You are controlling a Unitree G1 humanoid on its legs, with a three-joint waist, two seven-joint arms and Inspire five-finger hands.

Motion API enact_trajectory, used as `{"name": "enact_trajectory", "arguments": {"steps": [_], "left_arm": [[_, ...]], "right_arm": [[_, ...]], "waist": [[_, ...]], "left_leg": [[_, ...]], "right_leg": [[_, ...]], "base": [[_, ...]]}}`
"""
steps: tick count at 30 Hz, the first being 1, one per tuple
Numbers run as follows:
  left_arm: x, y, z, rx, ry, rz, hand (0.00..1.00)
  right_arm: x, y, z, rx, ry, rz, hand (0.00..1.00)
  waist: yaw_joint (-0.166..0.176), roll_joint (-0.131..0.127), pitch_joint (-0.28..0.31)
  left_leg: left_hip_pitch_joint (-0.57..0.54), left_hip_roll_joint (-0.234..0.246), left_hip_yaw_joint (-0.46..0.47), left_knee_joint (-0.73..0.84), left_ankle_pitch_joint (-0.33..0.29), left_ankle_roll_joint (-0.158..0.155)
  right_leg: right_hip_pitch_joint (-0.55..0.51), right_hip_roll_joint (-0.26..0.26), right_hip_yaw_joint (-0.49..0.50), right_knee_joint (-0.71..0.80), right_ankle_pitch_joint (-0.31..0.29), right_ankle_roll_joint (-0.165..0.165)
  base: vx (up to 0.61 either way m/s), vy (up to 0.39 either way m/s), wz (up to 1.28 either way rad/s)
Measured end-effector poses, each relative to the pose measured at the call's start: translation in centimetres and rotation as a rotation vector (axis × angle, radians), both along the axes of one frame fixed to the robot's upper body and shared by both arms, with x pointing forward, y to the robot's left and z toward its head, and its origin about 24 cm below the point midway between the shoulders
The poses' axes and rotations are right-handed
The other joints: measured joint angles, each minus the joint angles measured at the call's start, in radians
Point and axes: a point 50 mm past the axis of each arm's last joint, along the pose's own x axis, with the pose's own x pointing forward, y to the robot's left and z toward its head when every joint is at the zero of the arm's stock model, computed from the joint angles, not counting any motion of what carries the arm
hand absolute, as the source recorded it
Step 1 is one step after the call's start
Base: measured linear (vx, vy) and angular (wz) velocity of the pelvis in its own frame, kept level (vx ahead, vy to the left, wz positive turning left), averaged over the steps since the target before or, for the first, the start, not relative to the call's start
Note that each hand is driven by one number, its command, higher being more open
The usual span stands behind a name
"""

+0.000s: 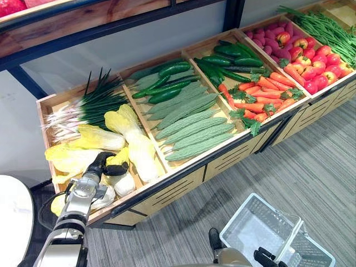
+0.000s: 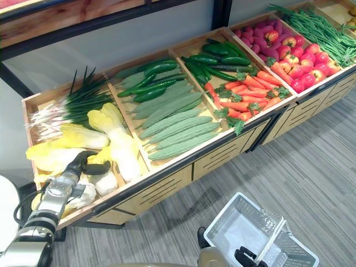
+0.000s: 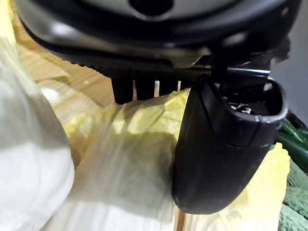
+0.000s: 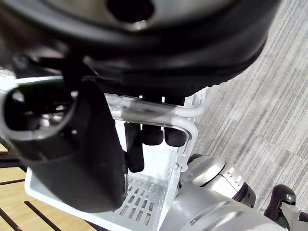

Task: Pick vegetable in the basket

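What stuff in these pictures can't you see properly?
- Red things on the top shelf: left eye view, cut off by the top edge, so I can't tell what they are.
- Right hand: left eye view, cut off by the bottom edge, as is a corner of the basket.
- Cabbage: left eye view, partly covered by the left hand.

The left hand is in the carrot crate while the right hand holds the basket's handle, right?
No: the left hand grips a pale cabbage in the leftmost crate, as the left eye view shows. The right hand does hold the basket's handle.
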Motion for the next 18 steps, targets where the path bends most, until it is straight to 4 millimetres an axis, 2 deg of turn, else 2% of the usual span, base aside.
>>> {"name": "enact_trajectory", "arguments": {"steps": [6, 10, 14, 18], "left_arm": [[1.0, -1.6, 0.8, 0.015, -0.009, -0.077, 0.00], [1.5, -1.9, 2.2, 0.009, -0.063, -0.103, 0.00], [2.3, -2.3, 4.5, 0.027, -0.140, -0.149, 0.00], [3.4, -3.3, 7.2, 0.025, -0.250, -0.189, 0.00]], "right_arm": [[-0.3, 0.1, -0.1, 0.022, -0.003, -0.039, 0.00], [-0.7, 0.1, -0.3, 0.043, 0.007, -0.077, 0.00], [-1.5, -0.1, -0.4, 0.078, 0.002, -0.193, 0.00], [-2.7, -1.4, -0.1, 0.077, -0.040, -0.380, 0.00]], "waist": [[0.000, -0.003, 0.001], [0.002, -0.018, -0.008], [0.005, -0.037, -0.030], [0.007, -0.055, -0.062]], "left_leg": [[0.006, 0.005, -0.025, 0.001, 0.003, -0.002], [0.010, 0.008, -0.032, 0.002, 0.008, 0.001], [0.017, 0.010, -0.035, 0.000, 0.014, 0.004], [0.014, 0.009, -0.034, 0.000, 0.010, 0.006]], "right_leg": [[0.020, -0.001, -0.023, 0.001, -0.008, -0.004], [0.026, 0.000, -0.028, 0.006, -0.011, -0.009], [0.025, 0.002, -0.029, 0.025, -0.014, -0.014], [0.022, 0.001, -0.022, 0.032, -0.023, -0.007]], "base": [[0.01, -0.021, 0.12], [-0.02, -0.020, 0.05], [-0.07, -0.028, 0.01], [-0.10, -0.010, -0.01]]}}
